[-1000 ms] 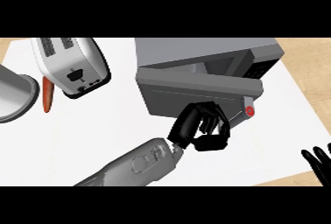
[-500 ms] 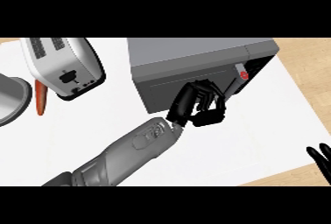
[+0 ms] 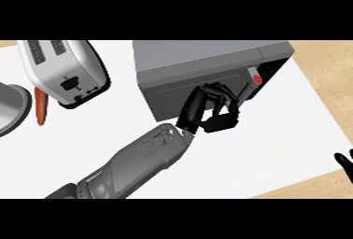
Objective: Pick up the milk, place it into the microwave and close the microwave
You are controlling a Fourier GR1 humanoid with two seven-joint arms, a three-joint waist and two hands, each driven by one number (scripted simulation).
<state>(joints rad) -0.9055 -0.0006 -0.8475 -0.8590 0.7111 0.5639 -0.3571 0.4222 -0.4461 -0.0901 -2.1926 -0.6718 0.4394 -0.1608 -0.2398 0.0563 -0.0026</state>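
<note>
While the door was swinging shut over the last second, the grey microwave [image 3: 207, 70] at the far middle of the white worktop [image 3: 276, 154] changed its look: a second ago the door stood well open toward the near side, half a second ago it was partly closed, and now it lies almost flush with the oven's front, with only a dark sliver still showing at the right edge beside the red button [image 3: 257, 79]. The left forearm reaches in from the near left, and the left hand [image 3: 210, 109] rests against the door's front, its fingers bent and spread over the panel, pinching nothing. It has followed the door farther away. The milk cannot be seen anywhere; judging by the task, it is probably inside the oven, hidden behind the door. That suggests the placing is done and only the final press to latch the door remains. At the far left stands a white toaster [image 3: 66, 70], with a grey pan [image 3: 10, 109] and something orange [image 3: 43, 107] beside it. The right hand [image 3: 345, 163] rests at the near right edge, fingers up and relaxed.
</note>
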